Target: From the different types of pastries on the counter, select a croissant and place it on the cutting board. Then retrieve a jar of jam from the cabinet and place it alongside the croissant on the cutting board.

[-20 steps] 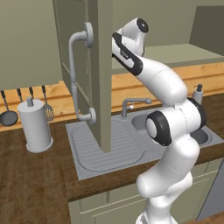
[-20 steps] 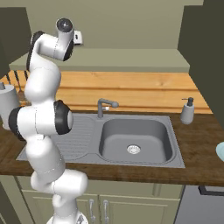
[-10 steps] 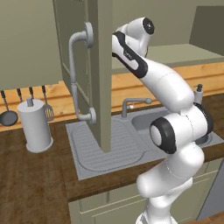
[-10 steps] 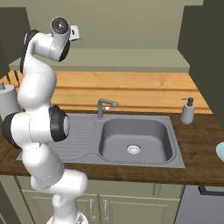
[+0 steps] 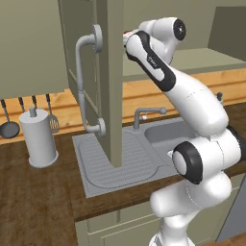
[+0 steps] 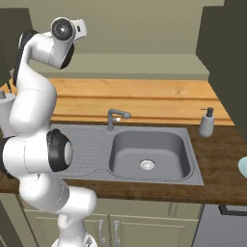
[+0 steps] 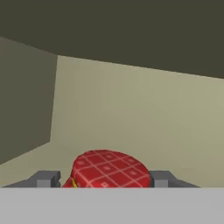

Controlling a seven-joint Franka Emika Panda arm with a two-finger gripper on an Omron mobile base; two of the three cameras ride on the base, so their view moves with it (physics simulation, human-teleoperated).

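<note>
The arm is reaching high from the base, its hand coming out from behind the open door (image 5: 109,72) of the cabinet (image 5: 81,43), which is swinging out over the sink's drainboard (image 5: 122,158) with its long grey handle (image 5: 82,86) facing left. In the hand view the gripper (image 7: 104,178) is sitting inside the cabinet, the two fingertips (image 7: 46,178) standing part-way open on either side of the jar of jam (image 7: 107,169). The jar's red checked top is lying right between them, each tip just beside its edge; whether the pads are actually pressing on it cannot be told. Behind the jar the cabinet's pale back wall is running wide and bare, a side wall is closing in on the left, and the dark ceiling is hanging above, leaving open room around and beyond the jar.

Below, the counter (image 6: 217,178) is stretching along the wall with the sink basin (image 6: 147,154) and faucet (image 6: 116,118) in the middle, a soap dispenser (image 6: 207,123) near the right back edge, and a paper towel roll (image 5: 39,137) and hanging utensils (image 5: 24,115) to the left
</note>
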